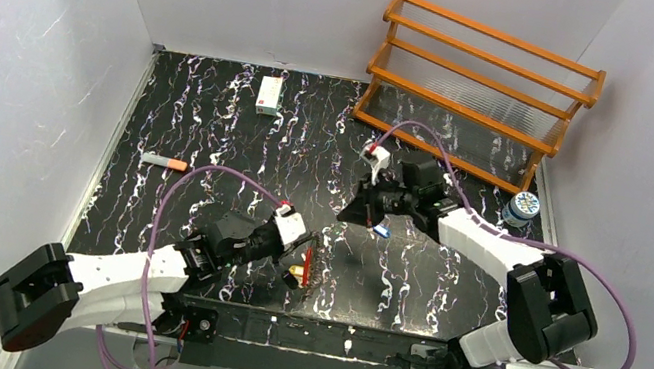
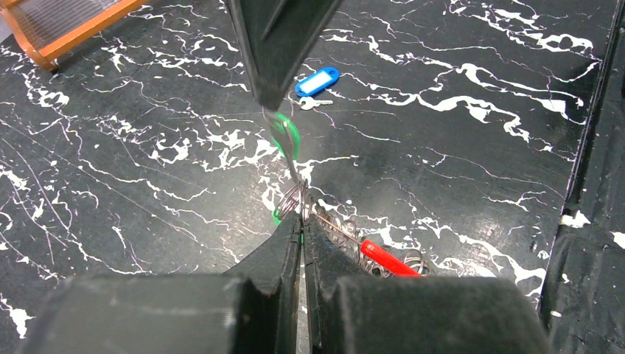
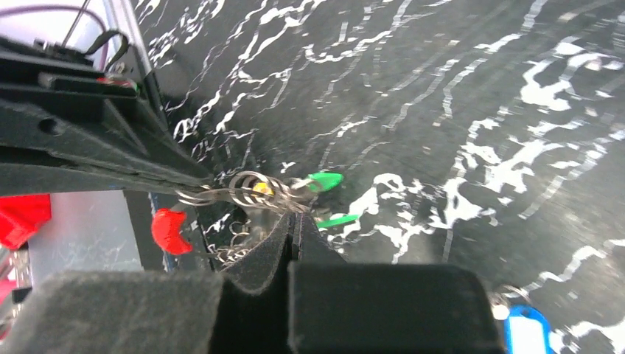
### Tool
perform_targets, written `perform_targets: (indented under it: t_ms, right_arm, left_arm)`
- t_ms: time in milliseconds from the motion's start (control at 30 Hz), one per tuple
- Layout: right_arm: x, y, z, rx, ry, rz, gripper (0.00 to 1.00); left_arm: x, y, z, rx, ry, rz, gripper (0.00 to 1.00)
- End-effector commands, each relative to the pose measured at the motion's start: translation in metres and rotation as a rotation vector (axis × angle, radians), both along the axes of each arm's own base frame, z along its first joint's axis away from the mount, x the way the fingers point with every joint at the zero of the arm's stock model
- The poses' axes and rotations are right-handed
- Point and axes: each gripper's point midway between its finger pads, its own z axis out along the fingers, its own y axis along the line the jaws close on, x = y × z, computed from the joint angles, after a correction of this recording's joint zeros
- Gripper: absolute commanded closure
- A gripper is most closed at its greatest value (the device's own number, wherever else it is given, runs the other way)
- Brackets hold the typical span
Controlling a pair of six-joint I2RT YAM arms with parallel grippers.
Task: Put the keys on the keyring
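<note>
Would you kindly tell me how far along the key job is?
Done: nothing clearly finished. In hand: the left gripper pinches the keyring while the right gripper holds the green key against its coils; whether it is threaded, I cannot tell. Left: the blue key lies loose on the table.

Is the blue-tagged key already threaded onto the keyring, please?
No, the blue-tagged key lies by itself on the table, well clear of the keyring.
</note>
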Motion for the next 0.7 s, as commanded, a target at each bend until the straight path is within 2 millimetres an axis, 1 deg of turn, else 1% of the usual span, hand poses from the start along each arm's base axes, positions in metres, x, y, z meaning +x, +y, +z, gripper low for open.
perform_targets:
  t_ms: [0,100,267,433,533,667]
  right_arm:
    - [-0.007,0.028,0.026,0.043,-0.14,0.106,0.99]
    - [-0.018,0.037,0.027,0.042,-0.162,0.144,0.99]
    - [-0.025,0.038,0.03,0.052,-0.192,0.152,0.99]
    - [-0.031,0.034,0.033,0.057,-0.225,0.159,0.99]
    - [-0.029,0.027,0.032,0.034,-0.242,0.125,0.99]
    - [-0.033,0.019,0.033,0.006,-0.269,0.117,0.99]
  left_arm:
    - [0.001,-0.01,0.016,-0.024,-0.03,-0.034,1.0]
    - [0.001,-0.01,0.016,-0.022,-0.029,-0.038,1.0]
    - [0.001,-0.011,0.015,-0.02,-0.025,-0.039,1.0]
    - [0.001,-0.012,0.018,-0.024,-0.03,-0.044,1.0]
    - [0.001,-0.012,0.019,-0.024,-0.038,-0.045,1.0]
    - [0.002,-0.013,0.021,-0.023,-0.042,-0.046,1.0]
